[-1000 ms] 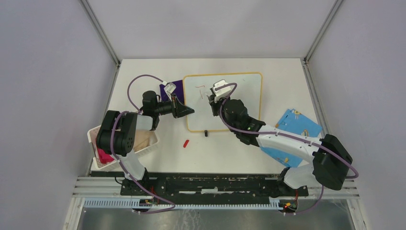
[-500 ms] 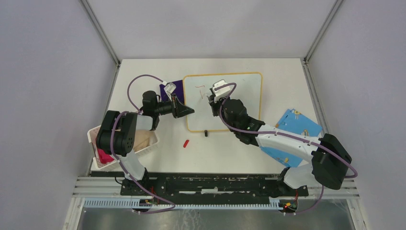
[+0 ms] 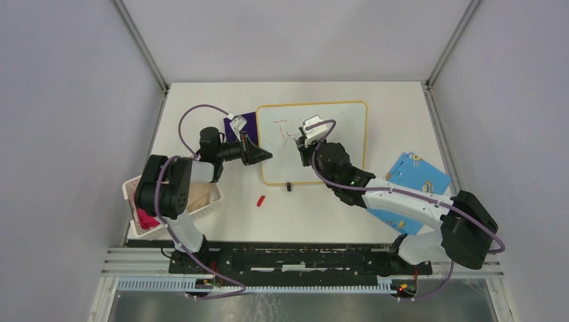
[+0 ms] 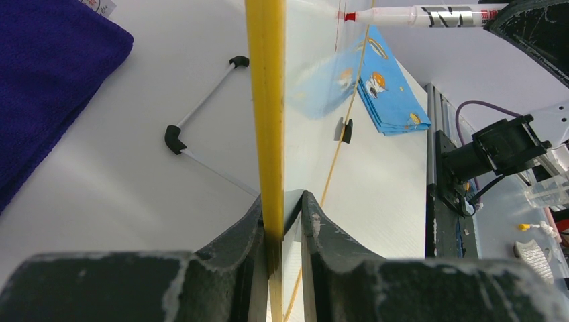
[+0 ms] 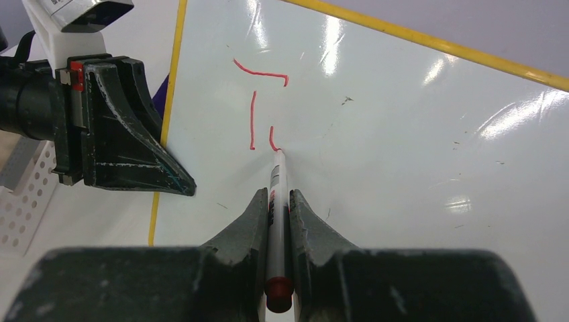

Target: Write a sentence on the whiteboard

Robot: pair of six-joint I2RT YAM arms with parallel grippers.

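Observation:
The whiteboard (image 3: 339,127) stands slanted at the table's back centre, with a yellow frame (image 4: 266,100). My left gripper (image 3: 267,155) is shut on its left edge (image 4: 272,201). My right gripper (image 3: 300,143) is shut on a red marker (image 5: 276,194) whose tip touches the board (image 5: 402,134). Of the sentence only a red "T" (image 5: 258,94) and the start of a second letter (image 5: 272,139) show, also faint in the top view (image 3: 285,129). The marker shows in the left wrist view (image 4: 429,15) too.
A purple cloth (image 3: 243,126) lies left of the board. A red marker cap (image 3: 260,199) lies on the table in front. A blue card (image 3: 412,184) lies at the right under the right arm. A white basket (image 3: 176,201) stands at the left edge.
My right gripper has shifted slightly right and toward the front with the marker, and a new red stroke has appeared beside the "T". The left gripper has not moved.

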